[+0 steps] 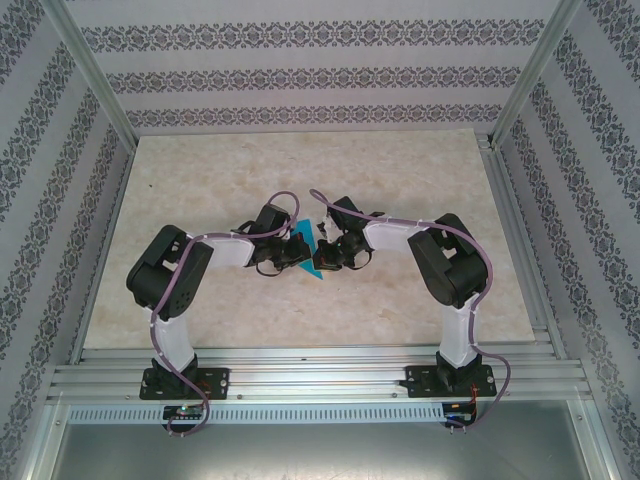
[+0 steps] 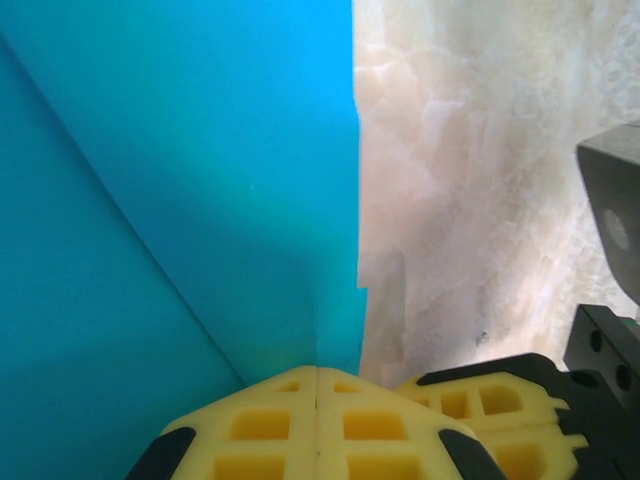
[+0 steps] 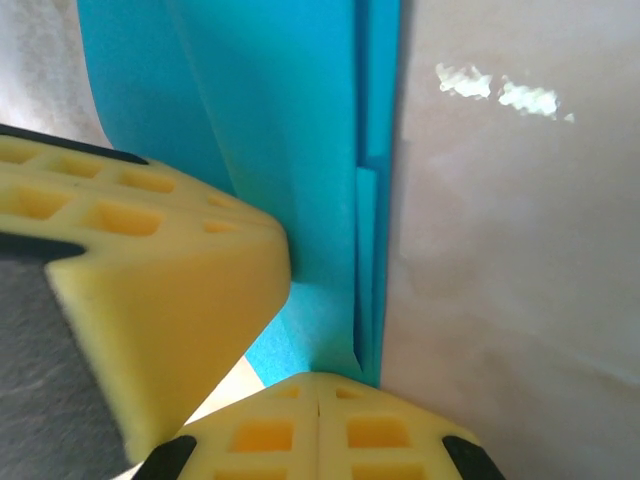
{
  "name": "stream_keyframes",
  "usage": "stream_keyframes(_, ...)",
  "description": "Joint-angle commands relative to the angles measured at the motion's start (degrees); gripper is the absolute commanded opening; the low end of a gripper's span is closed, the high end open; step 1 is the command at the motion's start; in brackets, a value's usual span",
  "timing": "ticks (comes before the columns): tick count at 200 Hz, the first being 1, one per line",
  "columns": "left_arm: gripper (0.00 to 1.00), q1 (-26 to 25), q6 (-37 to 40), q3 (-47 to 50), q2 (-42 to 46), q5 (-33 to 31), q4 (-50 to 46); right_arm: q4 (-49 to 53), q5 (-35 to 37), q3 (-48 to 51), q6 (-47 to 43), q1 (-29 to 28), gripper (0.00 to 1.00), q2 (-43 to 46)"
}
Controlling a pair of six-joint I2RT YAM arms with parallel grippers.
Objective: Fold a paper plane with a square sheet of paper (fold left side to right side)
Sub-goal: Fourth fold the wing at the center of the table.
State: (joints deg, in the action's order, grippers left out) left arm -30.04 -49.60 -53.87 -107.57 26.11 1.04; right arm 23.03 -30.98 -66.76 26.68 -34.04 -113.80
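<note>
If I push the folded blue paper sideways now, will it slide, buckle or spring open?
Likely light and floppy: the paper is a thin sheet. Its layered edge in the right wrist view looks stiffer, so pushing there should buckle less. The table shows glare, so it may skid easily.

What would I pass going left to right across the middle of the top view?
left arm → paper → right arm
</note>
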Motion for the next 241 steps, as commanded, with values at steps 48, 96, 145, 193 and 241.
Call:
stream_keyframes(48, 0.03, 0.1, 5.6, -3.1, -4.6, -8.3, -6.8, 11.0, 10.0, 3.3, -2.2, -2.0, 0.02, -5.6)
stream_keyframes(96, 0.10, 1.7, 9.5, -6.7, -4.5, -13.5, -10.4, 12.0, 11.4, 3.0, -2.2, -2.5, 0.03, -6.0)
stream_keyframes(145, 0.13, 2.0, 12.4, -11.3, -5.7, -16.9, -10.0, 12.0, 11.9, 2.8, -1.9, -3.3, 0.03, -6.6)
stream_keyframes(193, 0.10, 2.8, 12.0, -13.0, -7.1, -16.6, -8.7, 12.3, 12.0, 2.8, -1.9, -3.3, 0.02, -6.7)
stream_keyframes(241, 0.10, 4.2, 13.0, -12.7, -6.9, -16.4, -8.8, 12.7, 12.4, 2.6, -2.0, -3.3, 0.02, -7.0)
